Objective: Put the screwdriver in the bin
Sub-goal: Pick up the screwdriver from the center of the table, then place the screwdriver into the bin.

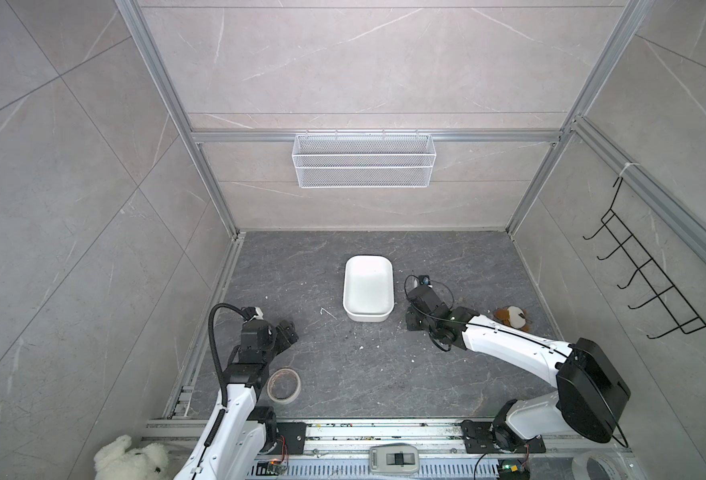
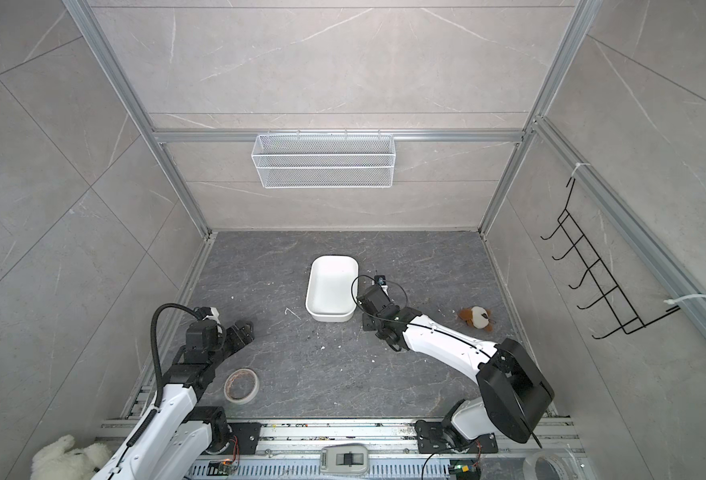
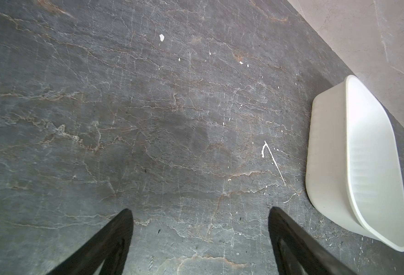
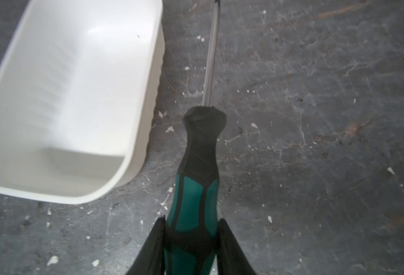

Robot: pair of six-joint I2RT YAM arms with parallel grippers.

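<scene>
Right gripper (image 4: pixel 191 222) is clamped on the screwdriver (image 4: pixel 199 147), just beside the bin (image 4: pixel 89 71). Left gripper (image 3: pixel 199 212), farther off, gapes wide and empty.

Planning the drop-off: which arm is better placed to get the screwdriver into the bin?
Right. The right pincer is shut on the screwdriver, just beside the bin; the left pincer is open, empty and farther away.
</scene>
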